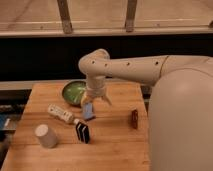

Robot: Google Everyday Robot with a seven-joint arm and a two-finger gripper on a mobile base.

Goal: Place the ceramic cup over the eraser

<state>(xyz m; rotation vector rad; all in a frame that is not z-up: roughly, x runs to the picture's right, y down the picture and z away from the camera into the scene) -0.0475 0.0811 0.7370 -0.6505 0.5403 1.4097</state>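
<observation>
The off-white ceramic cup (46, 136) sits on the wooden table (115, 150) at the front left. The eraser (83, 132), a black block with a white stripe, stands just right of the cup and apart from it. My gripper (95, 103) hangs over the middle of the table, behind the eraser and right above a small light-blue block (89, 112). Its fingers are spread open and hold nothing. It is well away from the cup.
A green bowl (74, 92) sits at the back, left of the gripper. A white tube-shaped object (61, 113) lies between the bowl and the cup. A small brown block (134, 119) stands at the right. My arm and body fill the right side.
</observation>
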